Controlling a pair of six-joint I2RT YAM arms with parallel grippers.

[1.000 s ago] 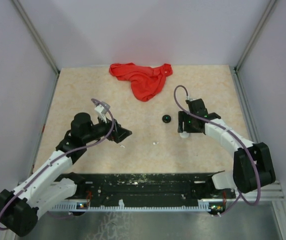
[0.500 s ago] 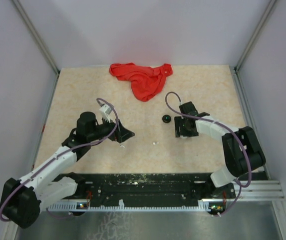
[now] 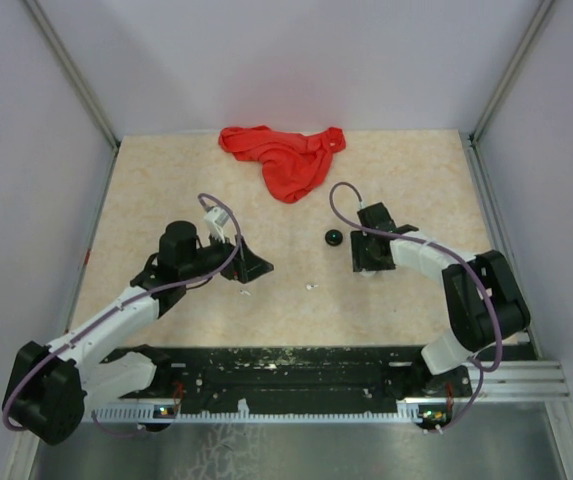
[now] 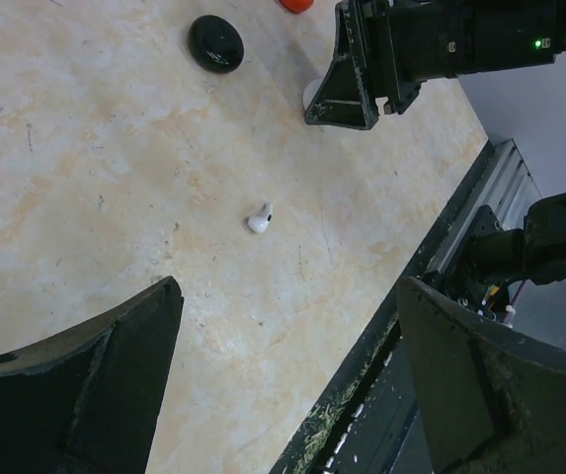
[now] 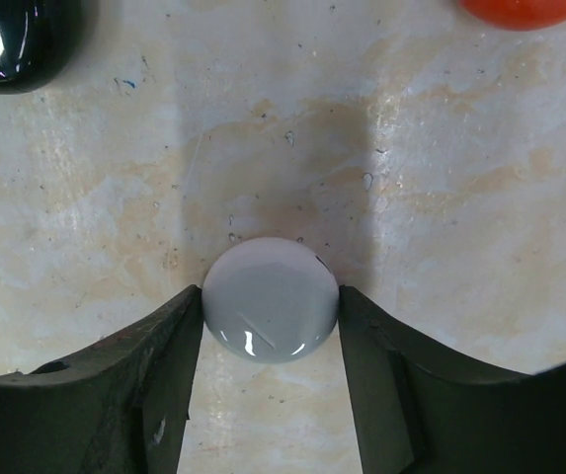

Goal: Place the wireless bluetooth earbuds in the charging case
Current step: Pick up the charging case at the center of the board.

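A white round charging case lies on the table. My right gripper is closing on it, one finger touching each side. From above, that gripper hides most of the case. A white earbud lies alone on the table between the arms. My left gripper hovers open over the table with nothing between its fingers. In the top view it sits left of the earbud, with another small white piece just below its tip.
A black round case lies just left of the right gripper. The edge of a red case shows at the top of the right wrist view. A red cloth lies bunched at the back. The black base rail runs along the near edge.
The right arm swung left and settled its fingers around the white case, then narrowed onto it. The left gripper crept slightly right, still open.
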